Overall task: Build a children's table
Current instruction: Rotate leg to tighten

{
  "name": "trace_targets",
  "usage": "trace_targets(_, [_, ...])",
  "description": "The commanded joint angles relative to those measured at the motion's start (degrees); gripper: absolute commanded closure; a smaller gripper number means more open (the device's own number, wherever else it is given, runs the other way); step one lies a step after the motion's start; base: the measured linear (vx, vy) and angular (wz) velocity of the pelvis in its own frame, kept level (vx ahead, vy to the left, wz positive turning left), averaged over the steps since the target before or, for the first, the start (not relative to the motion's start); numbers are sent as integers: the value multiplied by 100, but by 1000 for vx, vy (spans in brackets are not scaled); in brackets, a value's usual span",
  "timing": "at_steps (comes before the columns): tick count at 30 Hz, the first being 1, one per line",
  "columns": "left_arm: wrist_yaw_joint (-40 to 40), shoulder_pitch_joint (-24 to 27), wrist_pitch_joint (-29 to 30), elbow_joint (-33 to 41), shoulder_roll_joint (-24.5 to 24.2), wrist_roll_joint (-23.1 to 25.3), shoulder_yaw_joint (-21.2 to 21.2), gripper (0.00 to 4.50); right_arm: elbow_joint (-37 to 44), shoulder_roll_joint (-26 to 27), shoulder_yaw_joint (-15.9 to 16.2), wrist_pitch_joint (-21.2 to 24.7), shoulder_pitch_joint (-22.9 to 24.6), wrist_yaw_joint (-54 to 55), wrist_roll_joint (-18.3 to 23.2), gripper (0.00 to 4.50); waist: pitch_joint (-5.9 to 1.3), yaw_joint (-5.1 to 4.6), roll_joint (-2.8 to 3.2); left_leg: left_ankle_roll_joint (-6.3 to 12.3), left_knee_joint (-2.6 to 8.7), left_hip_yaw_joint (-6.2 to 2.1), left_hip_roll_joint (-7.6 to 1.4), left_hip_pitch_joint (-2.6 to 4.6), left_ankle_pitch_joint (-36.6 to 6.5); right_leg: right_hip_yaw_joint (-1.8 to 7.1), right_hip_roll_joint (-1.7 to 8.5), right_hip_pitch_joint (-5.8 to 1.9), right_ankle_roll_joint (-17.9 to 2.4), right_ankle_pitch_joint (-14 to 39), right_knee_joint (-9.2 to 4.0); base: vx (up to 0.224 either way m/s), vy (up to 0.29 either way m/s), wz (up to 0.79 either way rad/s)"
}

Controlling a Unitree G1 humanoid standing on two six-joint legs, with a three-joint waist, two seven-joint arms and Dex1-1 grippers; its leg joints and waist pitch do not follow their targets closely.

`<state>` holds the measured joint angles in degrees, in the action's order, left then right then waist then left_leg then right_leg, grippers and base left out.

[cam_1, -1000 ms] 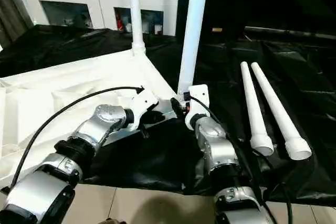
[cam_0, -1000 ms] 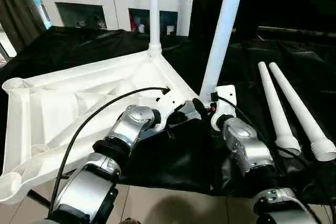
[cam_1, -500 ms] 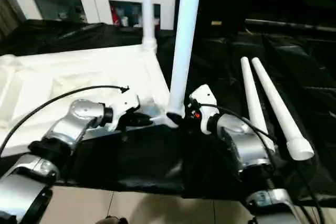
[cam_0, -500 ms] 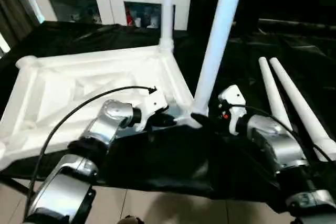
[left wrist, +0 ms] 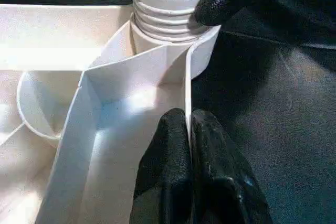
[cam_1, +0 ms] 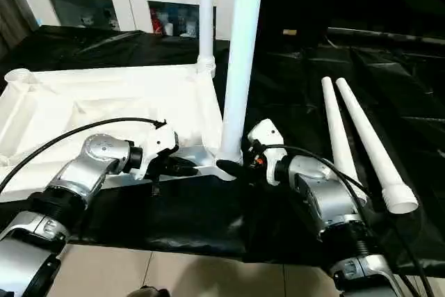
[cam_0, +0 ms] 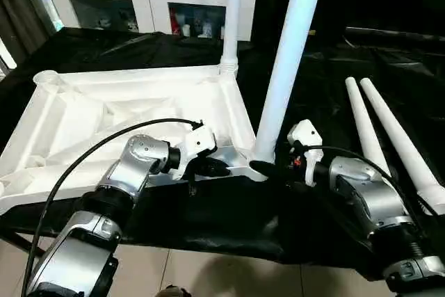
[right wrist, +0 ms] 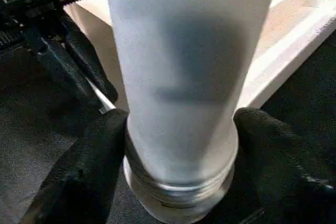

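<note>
Second leg going in – tabletop has swung round square

Left gripper [left wrist: 188,145] pinches the tabletop [cam_0: 118,113] rim; right gripper [right wrist: 178,145] clamps the leg [cam_0: 285,74], threads not yet seated.

Both silver forearms reach forward and angle inward toward each other, a black cable looping over the left one. The left pincer [left wrist: 189,129] has its two black fingers pressed together on a thin white wall. The right pincer [right wrist: 178,145] has its fingers [right wrist: 89,166] spread and clamped on either side of a white tube.
</note>
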<state>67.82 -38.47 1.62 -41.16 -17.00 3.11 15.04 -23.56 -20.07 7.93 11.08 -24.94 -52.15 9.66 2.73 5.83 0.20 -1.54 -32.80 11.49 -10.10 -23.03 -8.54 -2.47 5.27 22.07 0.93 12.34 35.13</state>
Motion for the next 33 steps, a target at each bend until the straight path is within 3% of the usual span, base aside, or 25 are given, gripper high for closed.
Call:
trace_targets(1, [304, 121, 36, 143, 51, -197, 83, 450, 48, -32, -75, 46, 22, 32, 52, 145, -390, 15, -59, 456, 297, -123, -330, 177, -907, 180, 347, -211, -1604, -126, -314, 0, 0, 0])
trace_targets(6, [302, 166, 91, 189, 64, -188, 94, 450, 28, 64, -155, 98, 91, 176, 80, 173, -387, 11, -55, 438, 302, -122, -332, 187, -966, 181, 342, -202, -1609, -36, -326, 0, 0, 0])
trace_targets(9, [-178, 65, 40, -84, 213, -26, 67, 450, -227, 304, -258, 81, 85, 849, -76, 177, -376, -25, -82, 361, 321, -128, -320, 188, -1058, 182, 343, -192, -1571, 164, -349, 0, 0, 0])
trace_targets(10, [-514, -19, 61, -262, 319, 75, 49, 450, -371, 441, -332, 40, 78, 1238, -159, 178, -371, -31, -67, 325, 323, -130, -320, 193, -1098, 186, 345, -180, -1565, 247, -352, 0, 0, 0])
trace_targets(13, [-1290, -244, 156, -683, 656, 224, -12, 450, -633, 874, -569, 162, 71, 2328, -271, 178, -327, -87, -71, -8, 390, -153, -323, 232, -1653, 205, 363, -145, -1384, 1130, -450, 0, 0, 0])
trace_targets(16, [-2039, -457, 336, -1024, 1030, 374, -8, 450, -784, 1316, -836, 317, 44, 3325, -253, 178, -313, -96, -59, -123, 418, -166, -320, 254, -1895, 218, 367, -120, -1216, 1479, -496, 0, 0, 0])
trace_targets(17, [-2270, -521, 411, -1122, 1139, 395, -30, 450, -810, 1409, -865, 340, 38, 3530, -276, 178, -305, -85, -52, -205, 419, -169, -322, 309, -2094, 233, 384, -73, -1179, 1682, -537, 0, 0, 0])
trace_targets(18, [-2520, -600, 481, -1256, 1270, 412, -54, 450, -842, 1510, -872, 360, 29, 3764, -316, 178, -304, -93, -60, -241, 431, -183, -323, 296, -2143, 226, 380, -95, -1151, 1738, -531, 0, 0, 0])
trace_targets(19, [-2623, -640, 454, -1336, 1367, 434, -37, 450, -862, 1562, -823, 365, 20, 3919, -406, 178, -300, -81, -52, -283, 445, -182, -324, 318, -2230, 229, 377, -70, -1092, 1839, -557, 0, 0, 0])
trace_targets(20, [-2640, -669, 412, -1395, 1502, 468, 22, 450, -871, 1642, -773, 367, 6, 4121, -513, 178, -275, -96, -11, -353, 439, -193, -310, 359, -2494, 237, 379, -39, -1028, 2064, -610, 0, 0, 0])
trace_targets(22, [-2527, -654, 312, -1378, 1557, 487, 72, 450, -785, 1713, -753, 281, 25, 4071, -511, 178, -283, -97, -42, -359, 468, -225, -308, 344, -2690, 236, 388, -62, -876, 2246, -635, 0, 0, 0])
trace_targets(23, [-2504, -659, 292, -1391, 1567, 492, 77, 450, -764, 1718, -735, 249, 31, 4066, -539, 178, -292, -94, -20, -350, 470, -228, -307, 343, -2662, 240, 391, -68, -864, 2185, -631, 0, 0, 0])
trace_targets(28, [-2425, -690, 53, -1506, 1490, 536, 80, 450, -682, 1721, -822, 53, 44, 4050, -488, 178, -304, -76, -60, -205, 475, -202, -306, 292, -2302, 241, 385, -111, -910, 1722, -605, 0, 0, 0])
trace_targets(30, [-2445, -719, -16, -1581, 1467, 552, 70, 450, -648, 1702, -865, -9, 36, 4069, -451, 122, -302, -72, -50, -176, 477, -201, -308, 293, -2260, 240, 388, -112, -924, 1730, -604, 0, 0, 0])
trace_targets(33, [-2436, -727, -403, -1588, 1408, 520, 30, 450, -572, 1572, -857, -138, 25, 4017, -516, 100, -300, -48, -67, -116, 474, -197, -312, 275, -2106, 238, 402, -124, -890, 1789, -620, 0, 0, 0])
